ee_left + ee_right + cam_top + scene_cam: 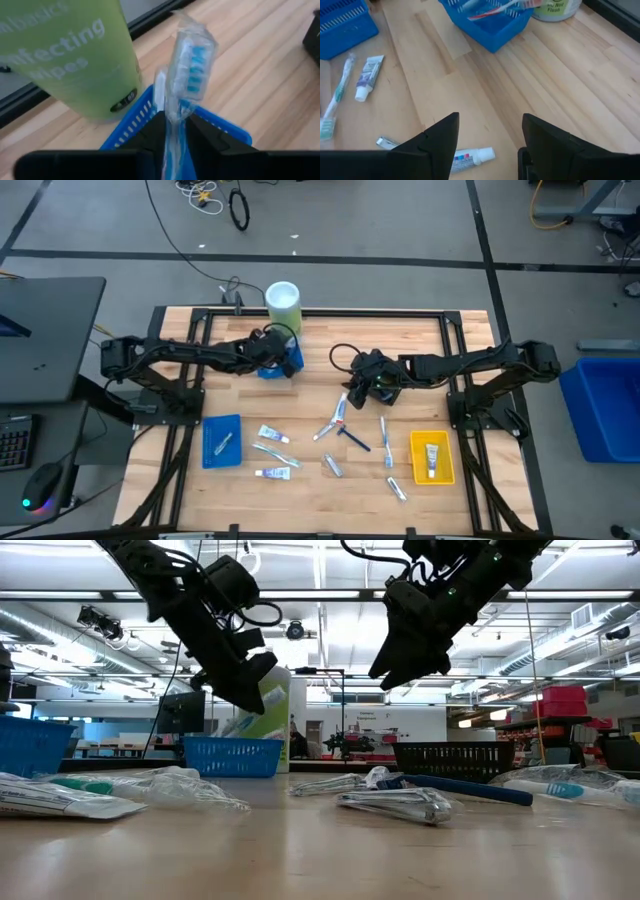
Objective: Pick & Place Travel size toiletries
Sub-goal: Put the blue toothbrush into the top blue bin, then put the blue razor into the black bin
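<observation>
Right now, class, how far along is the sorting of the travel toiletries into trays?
Done: one item lies in the blue tray and one tube in the yellow tray.

In hand: the left gripper holds a wrapped toothbrush above the small blue basket. The right gripper hovers open and empty.

Left: about ten items still lie loose on the table, including a toothpaste tube and a razor.

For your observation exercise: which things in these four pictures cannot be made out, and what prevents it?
- Blue basket contents: high view, left gripper covers it.
- Toothbrush handle: left wrist view, hidden between fingers.
- Wipes can top: left wrist view, cut off by the edge.
- Tube print in the yellow tray: too small.
</observation>
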Robot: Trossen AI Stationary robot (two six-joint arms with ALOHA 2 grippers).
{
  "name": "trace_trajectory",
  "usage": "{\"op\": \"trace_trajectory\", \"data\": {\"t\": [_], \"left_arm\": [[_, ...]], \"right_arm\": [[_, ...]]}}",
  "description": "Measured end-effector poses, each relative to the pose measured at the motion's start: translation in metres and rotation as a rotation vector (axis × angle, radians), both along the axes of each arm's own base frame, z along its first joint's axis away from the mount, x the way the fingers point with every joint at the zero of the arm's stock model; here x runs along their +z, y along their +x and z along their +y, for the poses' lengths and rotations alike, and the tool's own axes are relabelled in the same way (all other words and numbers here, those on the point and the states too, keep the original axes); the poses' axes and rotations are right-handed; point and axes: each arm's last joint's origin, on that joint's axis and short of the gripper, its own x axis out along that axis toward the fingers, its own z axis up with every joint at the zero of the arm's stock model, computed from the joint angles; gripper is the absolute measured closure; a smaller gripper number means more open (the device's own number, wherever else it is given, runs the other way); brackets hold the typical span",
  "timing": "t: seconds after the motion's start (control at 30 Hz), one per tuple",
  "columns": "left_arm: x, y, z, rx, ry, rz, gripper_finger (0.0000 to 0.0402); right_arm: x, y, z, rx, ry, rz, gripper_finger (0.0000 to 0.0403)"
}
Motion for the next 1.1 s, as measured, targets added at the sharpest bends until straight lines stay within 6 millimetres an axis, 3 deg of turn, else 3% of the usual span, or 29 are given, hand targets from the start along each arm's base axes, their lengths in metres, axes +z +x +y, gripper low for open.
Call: {"op": "trace_trajectory", "data": {"t": [0.2,0.4,0.6,0.77,0.93,1.1], "left_arm": [[0.001,0.001,0.001,-0.011,0.007,-0.006,0.0265],[0.000,0.001,-0.003,-0.040,-0.025,-0.009,0.0241],[0.002,0.004,-0.003,-0.054,-0.022,-0.041,0.0240],[0.010,0.013,-0.012,-0.173,-0.022,-0.131,0.0255],[0.011,0.020,-0.031,-0.338,-0.003,-0.120,0.0270],[0.024,0.018,-0.052,-0.450,0.009,-0.156,0.0285]], "right_arm": [[0.000,0.000,0.000,0.000,0.000,-0.002,0.0172],[0.000,0.000,0.000,0.000,0.000,-0.002,0.0184],[0.000,0.000,0.000,0.013,-0.013,0.002,0.0190],[0.002,0.002,0.000,0.063,-0.064,-0.012,0.0188],[0.013,0.011,0.022,0.206,-0.115,-0.134,0.0196],[0.013,0.008,0.054,0.282,-0.017,-0.151,0.0205]]}}
